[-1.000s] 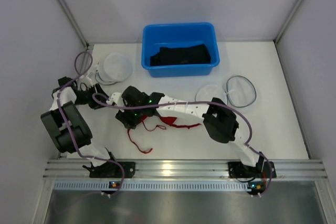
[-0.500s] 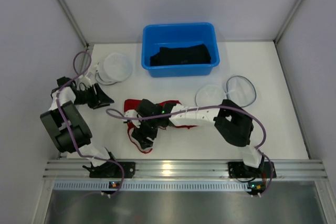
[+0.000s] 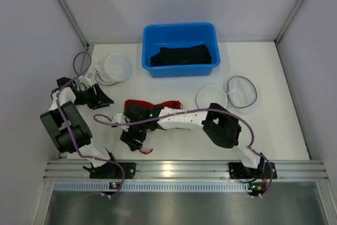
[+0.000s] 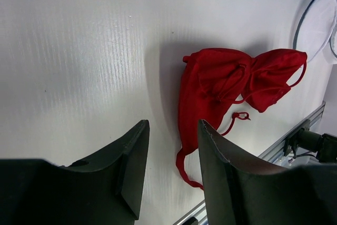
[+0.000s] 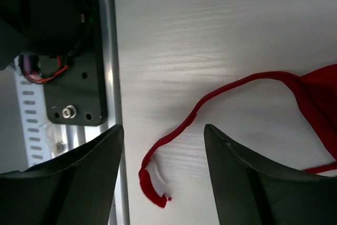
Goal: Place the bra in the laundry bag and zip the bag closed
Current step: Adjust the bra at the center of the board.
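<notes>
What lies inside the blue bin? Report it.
A crumpled black cloth lies inside the blue bin. Whatever is beneath the cloth is covered.

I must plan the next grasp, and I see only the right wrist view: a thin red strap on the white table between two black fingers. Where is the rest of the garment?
Observer: The red fabric bra lies bunched on the white table, just beyond the right gripper.
Operator: Does the left gripper hold something?
Observer: No; the left gripper is open and empty, facing the bra.
Operator: Where is a bag?
Observer: A round white laundry bag lies left of the blue plastic tub.
</notes>
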Controlling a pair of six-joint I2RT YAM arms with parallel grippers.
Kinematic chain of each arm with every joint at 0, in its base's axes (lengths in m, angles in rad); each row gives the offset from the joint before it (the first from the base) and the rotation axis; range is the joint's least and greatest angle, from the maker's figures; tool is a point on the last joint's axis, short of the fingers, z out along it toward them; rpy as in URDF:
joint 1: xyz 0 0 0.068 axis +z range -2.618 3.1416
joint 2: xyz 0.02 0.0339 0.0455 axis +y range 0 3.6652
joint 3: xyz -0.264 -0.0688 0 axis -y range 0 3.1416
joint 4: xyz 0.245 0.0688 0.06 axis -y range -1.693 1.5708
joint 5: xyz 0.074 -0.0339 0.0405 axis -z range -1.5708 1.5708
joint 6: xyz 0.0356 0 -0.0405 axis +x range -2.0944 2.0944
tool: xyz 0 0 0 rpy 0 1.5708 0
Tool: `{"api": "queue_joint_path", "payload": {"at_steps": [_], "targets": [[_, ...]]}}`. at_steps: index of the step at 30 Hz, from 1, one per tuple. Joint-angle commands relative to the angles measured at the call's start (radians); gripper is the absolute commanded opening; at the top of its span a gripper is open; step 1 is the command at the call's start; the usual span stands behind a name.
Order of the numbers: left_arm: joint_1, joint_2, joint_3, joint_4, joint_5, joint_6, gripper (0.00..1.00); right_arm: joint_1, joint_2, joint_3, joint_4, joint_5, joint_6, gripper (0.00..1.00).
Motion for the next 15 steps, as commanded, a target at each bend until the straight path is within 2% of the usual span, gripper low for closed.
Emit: {"api": "queue_joint_path", "payload": {"at_steps": [1,10,15], "targets": [[0.008,-0.007,0.016,0.027,0.007,-0.005,0.48,0.008,0.043,0.063,0.002,0.054,0.004,0.62],[0.010,0.013,0.047,0.025,-0.008,-0.017,0.48,0.014,0.048,0.011,0.048,0.175,0.018,0.48],[0.011,0.005,0.047,0.027,-0.019,-0.022,0.48,0.044,0.085,0.015,0.056,0.220,0.014,0.46]]}}
